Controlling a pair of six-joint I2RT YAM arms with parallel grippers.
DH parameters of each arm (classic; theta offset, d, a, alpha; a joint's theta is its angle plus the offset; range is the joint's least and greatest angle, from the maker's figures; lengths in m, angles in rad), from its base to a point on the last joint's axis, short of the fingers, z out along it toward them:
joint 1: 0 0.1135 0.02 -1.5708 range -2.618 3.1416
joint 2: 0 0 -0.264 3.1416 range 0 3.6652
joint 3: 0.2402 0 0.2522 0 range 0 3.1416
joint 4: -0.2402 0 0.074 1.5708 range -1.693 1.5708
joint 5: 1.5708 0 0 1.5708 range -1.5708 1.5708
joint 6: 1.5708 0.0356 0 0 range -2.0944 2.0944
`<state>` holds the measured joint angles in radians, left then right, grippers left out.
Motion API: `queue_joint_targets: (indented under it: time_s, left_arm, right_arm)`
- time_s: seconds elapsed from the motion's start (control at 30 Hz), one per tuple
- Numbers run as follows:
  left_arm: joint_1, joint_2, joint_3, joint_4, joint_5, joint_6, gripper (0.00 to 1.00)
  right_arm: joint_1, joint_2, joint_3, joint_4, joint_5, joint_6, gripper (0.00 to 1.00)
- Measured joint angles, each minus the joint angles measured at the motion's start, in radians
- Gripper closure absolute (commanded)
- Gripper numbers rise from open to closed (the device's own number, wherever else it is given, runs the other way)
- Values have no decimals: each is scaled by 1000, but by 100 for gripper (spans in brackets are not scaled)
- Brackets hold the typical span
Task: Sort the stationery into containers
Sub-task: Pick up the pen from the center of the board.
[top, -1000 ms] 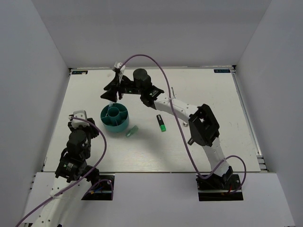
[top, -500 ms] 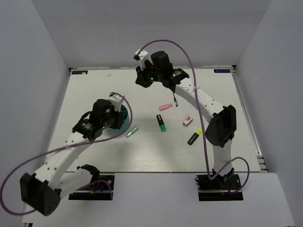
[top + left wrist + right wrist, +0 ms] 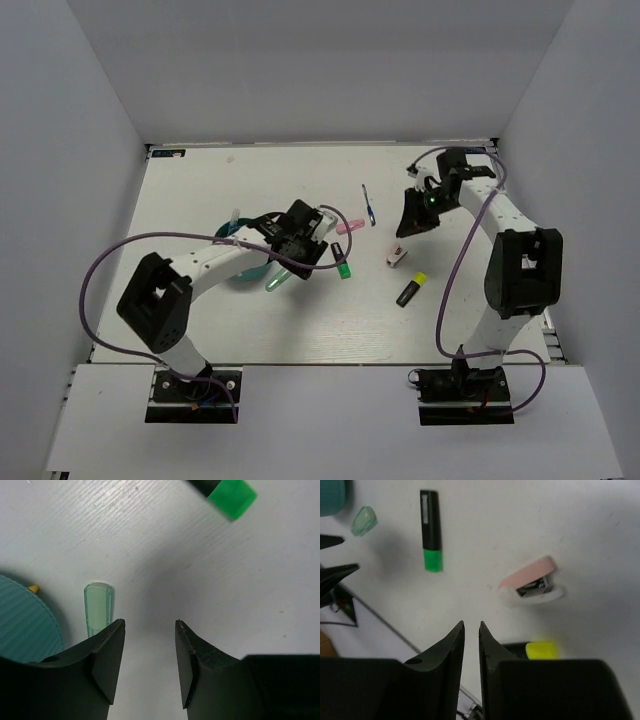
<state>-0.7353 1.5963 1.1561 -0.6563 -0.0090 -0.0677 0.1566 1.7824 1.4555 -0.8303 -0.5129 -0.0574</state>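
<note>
Organiser (image 3: pixel 24 625) cut off; green highlighter (image 3: pixel 229 493) cropped.

Two arms, same build: white links, black joint housings on left arm (image 3: pixel 215 262) and right arm (image 3: pixel 480 215). Purple cable (image 3: pixel 85 290) loops off each one, down to a black base plate (image 3: pixel 195 385). Green LED (image 3: pixel 433 197) lit at the right wrist. Left tool (image 3: pixel 149 630) and right tool (image 3: pixel 471 627) have matte black, wedge-shaped fingers.
</note>
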Motion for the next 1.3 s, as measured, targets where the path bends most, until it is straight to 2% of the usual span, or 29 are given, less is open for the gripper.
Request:
queue_joint_targets:
  time_s: [0.2, 0.4, 0.93, 1.3]
  left_arm:
    - [-3, 110, 18, -27, -52, 23, 45]
    - [17, 157, 56, -33, -63, 50, 42]
    - [92, 252, 100, -31, -88, 105, 42]
    - [99, 288, 100, -50, -73, 128, 42]
  right_arm:
    - [-72, -84, -210, 53, -181, 32, 77]
    - [-109, -158, -305, 132, -268, 43, 76]
    - [-203, -196, -341, 189, -361, 51, 76]
    - [-240, -196, -341, 206, -395, 70, 74]
